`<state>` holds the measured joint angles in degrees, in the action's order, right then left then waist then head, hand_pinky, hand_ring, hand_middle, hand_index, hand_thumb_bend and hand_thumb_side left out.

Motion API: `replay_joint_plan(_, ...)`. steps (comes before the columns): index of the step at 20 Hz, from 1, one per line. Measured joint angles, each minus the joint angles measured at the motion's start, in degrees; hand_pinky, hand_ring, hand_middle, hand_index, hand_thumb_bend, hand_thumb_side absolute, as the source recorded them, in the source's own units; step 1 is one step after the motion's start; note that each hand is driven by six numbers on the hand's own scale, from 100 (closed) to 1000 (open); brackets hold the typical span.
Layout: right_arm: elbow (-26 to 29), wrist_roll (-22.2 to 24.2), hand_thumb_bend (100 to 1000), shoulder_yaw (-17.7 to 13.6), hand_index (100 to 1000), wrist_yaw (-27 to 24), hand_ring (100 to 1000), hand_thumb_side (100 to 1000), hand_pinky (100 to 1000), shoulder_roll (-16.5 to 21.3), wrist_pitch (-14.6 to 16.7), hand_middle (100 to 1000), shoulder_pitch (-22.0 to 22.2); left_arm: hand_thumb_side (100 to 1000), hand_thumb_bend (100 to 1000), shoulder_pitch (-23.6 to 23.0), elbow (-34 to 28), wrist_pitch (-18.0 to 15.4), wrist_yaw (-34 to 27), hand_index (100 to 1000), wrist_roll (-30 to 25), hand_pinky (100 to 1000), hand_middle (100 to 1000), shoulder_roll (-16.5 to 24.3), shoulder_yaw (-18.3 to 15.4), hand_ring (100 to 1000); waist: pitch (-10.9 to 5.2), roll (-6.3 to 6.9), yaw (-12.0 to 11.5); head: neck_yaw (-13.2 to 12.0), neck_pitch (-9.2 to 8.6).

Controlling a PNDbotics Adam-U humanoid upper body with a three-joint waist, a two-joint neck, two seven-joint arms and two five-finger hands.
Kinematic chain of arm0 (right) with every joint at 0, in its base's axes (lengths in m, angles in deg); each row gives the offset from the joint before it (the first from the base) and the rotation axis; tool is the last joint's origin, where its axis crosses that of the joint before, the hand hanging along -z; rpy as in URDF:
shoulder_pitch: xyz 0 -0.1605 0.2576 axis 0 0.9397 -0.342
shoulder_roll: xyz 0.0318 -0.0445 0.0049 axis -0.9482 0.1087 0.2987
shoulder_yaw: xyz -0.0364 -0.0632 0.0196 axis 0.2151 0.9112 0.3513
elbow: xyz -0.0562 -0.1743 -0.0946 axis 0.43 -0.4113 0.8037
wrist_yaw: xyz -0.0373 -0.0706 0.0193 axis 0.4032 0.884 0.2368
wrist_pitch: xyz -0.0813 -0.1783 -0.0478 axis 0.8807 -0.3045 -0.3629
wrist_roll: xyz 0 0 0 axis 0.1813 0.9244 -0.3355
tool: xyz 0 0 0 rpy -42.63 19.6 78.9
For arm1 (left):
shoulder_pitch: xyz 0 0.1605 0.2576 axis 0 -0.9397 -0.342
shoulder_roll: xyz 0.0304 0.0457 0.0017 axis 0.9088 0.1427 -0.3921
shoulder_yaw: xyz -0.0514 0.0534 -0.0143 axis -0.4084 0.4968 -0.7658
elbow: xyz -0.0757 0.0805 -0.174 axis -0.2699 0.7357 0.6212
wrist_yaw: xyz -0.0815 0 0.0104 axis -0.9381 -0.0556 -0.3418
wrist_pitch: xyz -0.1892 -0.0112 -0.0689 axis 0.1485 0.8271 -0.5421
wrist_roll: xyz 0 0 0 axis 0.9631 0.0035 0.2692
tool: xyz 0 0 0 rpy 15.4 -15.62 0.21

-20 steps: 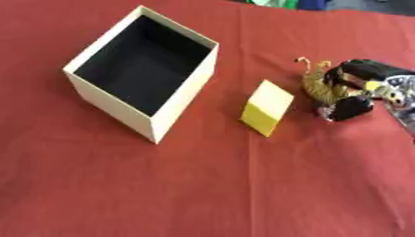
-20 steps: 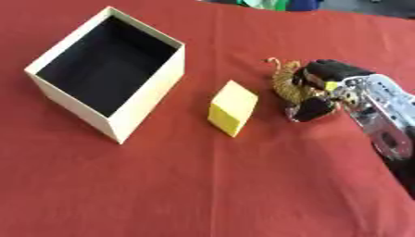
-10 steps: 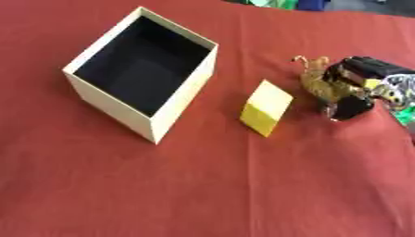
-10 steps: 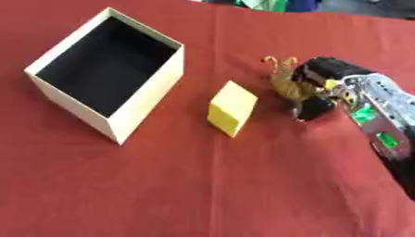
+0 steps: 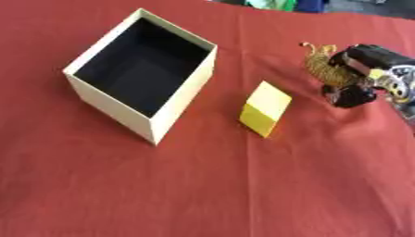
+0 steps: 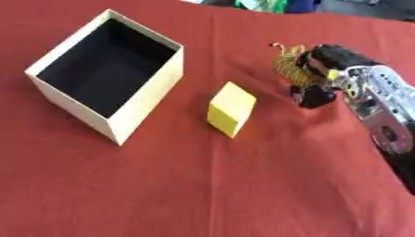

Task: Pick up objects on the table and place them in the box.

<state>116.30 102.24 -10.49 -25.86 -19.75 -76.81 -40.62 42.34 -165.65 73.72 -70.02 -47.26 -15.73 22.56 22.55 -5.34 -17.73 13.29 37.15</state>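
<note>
An open cream box (image 5: 182,99) with a black inside stands at the left on the red cloth. To its right lies a yellow block (image 5: 266,109), tilted. Further right sits a small golden, stringy object (image 6: 288,68). My right hand (image 6: 328,74) comes in from the right edge, and its black fingers are curled around that golden object, with the thumb (image 6: 314,97) just off the cloth beside it. My left hand shows in neither view.
The red cloth (image 5: 203,185) covers the whole table. Green and blue items (image 5: 288,4) lie at the far edge, beyond the cloth.
My right hand has closed further around the golden object and shifted slightly. The box and the yellow block have not moved.
</note>
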Motion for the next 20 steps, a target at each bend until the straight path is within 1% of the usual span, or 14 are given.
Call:
replay_joint_plan(5,1.0,0.1,100,-0.2,708,0.3,844,177,852,0.0,-0.4,435,-1.2,849,104,0.0,0.0,0.0,0.0,816,-0.2,650,855,0.0,0.0,863,-0.35,-0.06,0.0,0.0,0.00)
replay_joint_plan(11,1.8,1.5,100,-0.2,701,0.7,845,143,855,0.7,-0.2,431,-4.2,848,103,0.0,0.0,0.0,0.0,816,-0.4,650,855,0.0,0.0,863,-0.73,-0.21,0.0,0.0,0.01)
replay_joint_plan(16,2.1,3.4,100,1.1,697,0.6,848,124,858,2.2,1.0,435,-8.3,847,103,0.0,0.0,0.1,0.0,816,-0.6,650,855,0.0,0.0,864,-0.94,-0.37,-0.1,0.0,0.03)
replay_joint_plan(20,2.1,5.2,100,2.8,695,0.5,844,119,848,3.1,2.6,437,-12.9,847,103,0.0,0.0,0.2,0.0,816,-0.7,650,855,0.0,0.0,864,-1.04,-0.40,-0.3,0.1,0.15)
